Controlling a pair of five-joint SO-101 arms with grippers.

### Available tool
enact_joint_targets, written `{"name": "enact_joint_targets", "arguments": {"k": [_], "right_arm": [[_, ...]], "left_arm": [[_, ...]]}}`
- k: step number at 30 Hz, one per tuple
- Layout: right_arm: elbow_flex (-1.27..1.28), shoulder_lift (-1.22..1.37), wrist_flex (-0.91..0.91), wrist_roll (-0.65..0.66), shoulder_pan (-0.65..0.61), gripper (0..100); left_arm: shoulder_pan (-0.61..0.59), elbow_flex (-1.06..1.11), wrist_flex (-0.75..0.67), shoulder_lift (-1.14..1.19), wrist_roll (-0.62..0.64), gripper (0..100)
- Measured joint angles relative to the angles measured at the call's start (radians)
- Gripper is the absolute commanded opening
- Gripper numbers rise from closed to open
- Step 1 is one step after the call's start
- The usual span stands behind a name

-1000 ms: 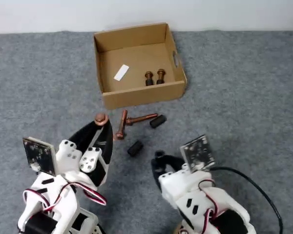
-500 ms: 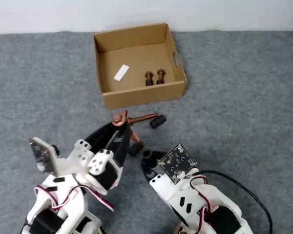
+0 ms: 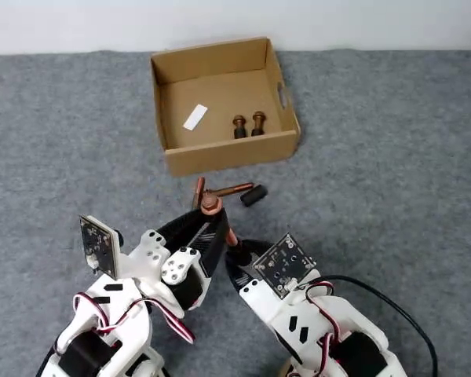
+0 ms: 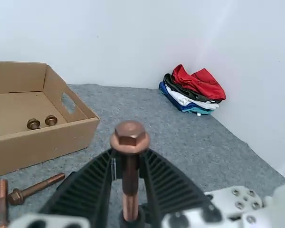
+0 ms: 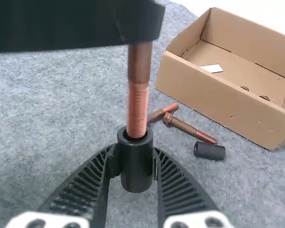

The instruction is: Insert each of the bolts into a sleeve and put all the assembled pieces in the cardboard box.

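Note:
My left gripper [image 3: 212, 215] [image 4: 129, 156] is shut on a copper bolt [image 3: 211, 203] [image 4: 129, 137], held upright with its head on top. The bolt's threaded end [image 5: 137, 107] sits in the mouth of a black sleeve [image 5: 134, 161] [image 4: 131, 221]. My right gripper [image 5: 134, 159] [image 3: 235, 248] is shut on that sleeve well above the carpet. The cardboard box [image 3: 231, 154] [image 4: 42, 142] [image 5: 218, 107] lies beyond, with two assembled pieces [image 3: 249, 124] [image 4: 42, 122] standing inside near its front wall.
Two loose bolts [image 3: 199, 191] [image 3: 232, 189] [image 5: 183, 125] and a loose black sleeve [image 3: 253, 195] [image 5: 209, 150] lie on the grey carpet between the grippers and the box. A white slip [image 3: 195, 116] lies in the box. Folded clothes [image 4: 192, 90] sit by the wall.
My left arm carried the bolt to the right, over the sleeve. My right gripper swung left with the sleeve it already held; the bolt's tip now stands in it.

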Motion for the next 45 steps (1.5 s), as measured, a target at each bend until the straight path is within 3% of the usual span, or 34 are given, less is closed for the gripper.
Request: {"name": "enact_joint_targets", "arguments": {"k": [9,16,22,32,39,43,45], "right_arm": [[0.0,0.0,0.0,0.0,-0.005,0.8],[0.003,0.002,0.0,0.0,-0.005,0.8],[0.005,0.003,0.002,0.0,-0.003,0.8],[0.003,0.002,0.002,0.005,-0.005,0.8],[0.003,0.002,0.0,0.005,0.0,0.8],[0.003,0.002,0.0,-0.034,0.037,0.8],[0.003,0.003,-0.005,-0.083,0.098,0.8]], "left_arm": [[0.052,0.006,0.137,0.0,0.002,1],[0.107,0.098,0.143,-0.014,-0.058,1],[0.107,0.12,0.161,-0.018,-0.123,18],[0.058,0.074,0.244,-0.018,-0.144,20],[-0.002,-0.084,0.327,-0.015,-0.163,18],[-0.054,-0.172,0.327,-0.017,-0.163,2],[-0.101,-0.18,0.327,-0.017,-0.163,2]]}}
